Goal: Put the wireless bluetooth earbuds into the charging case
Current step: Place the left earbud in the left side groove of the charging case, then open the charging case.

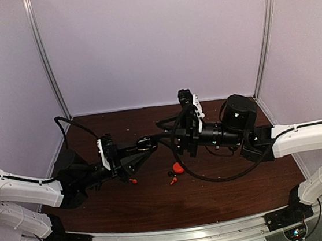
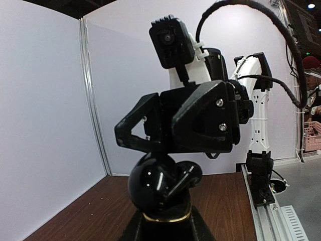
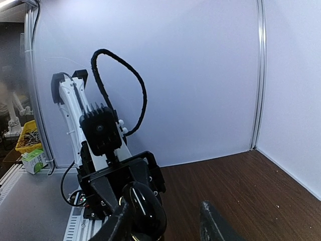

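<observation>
My left gripper is shut on a glossy black charging case with a gold rim and holds it up above the table. A black rounded part juts from the case's right side; I cannot tell whether it is the lid or an earbud. My right gripper faces the left one with its fingers apart. The case rests against its left finger, and the right finger stands clear of it. From above, the two grippers meet at the case. Two small red earbuds lie on the table.
A red case-like piece lies on the brown table under the right arm's cable. White walls enclose the back and both sides. A metal rail with the arm bases runs along the near edge.
</observation>
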Controlling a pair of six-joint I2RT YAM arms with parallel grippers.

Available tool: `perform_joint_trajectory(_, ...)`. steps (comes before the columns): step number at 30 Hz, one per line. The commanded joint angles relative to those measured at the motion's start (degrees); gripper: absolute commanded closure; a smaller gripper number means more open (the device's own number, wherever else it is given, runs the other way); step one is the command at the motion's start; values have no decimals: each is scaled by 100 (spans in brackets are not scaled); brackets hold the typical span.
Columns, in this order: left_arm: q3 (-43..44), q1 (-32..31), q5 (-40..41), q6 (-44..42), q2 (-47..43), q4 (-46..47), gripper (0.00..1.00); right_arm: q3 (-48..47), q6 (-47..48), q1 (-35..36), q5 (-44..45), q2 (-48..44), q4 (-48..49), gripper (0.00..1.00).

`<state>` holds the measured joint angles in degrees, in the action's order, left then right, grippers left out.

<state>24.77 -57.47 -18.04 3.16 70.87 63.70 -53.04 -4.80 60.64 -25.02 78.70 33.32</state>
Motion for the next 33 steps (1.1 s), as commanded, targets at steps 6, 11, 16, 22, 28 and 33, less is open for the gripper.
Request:
perform_joint_trajectory(6, 269, 41, -258, 184, 131, 309, 100, 196, 329, -26, -301, -287, -338, 56)
perform_joint_trajectory(11, 268, 137, -402, 375, 186, 386, 100, 303, 358, -26, -209, -595, -532, 54)
perform_joint_trajectory(16, 265, 153, -763, 412, 199, 406, 100, 329, 489, -98, -53, -829, -996, 55)
perform_joint_trajectory(22, 347, 159, -1078, 523, 228, 353, 100, 222, 811, -150, 46, -770, -1477, 55)
perform_joint_trajectory(28, 388, 168, -1131, 541, 236, 314, 100, 150, 801, -149, -45, -689, -1522, 55)
perform_joint_trajectory(33, 415, 166, -1186, 540, 286, 274, 100, 119, 746, -147, -165, -674, -1437, 53)
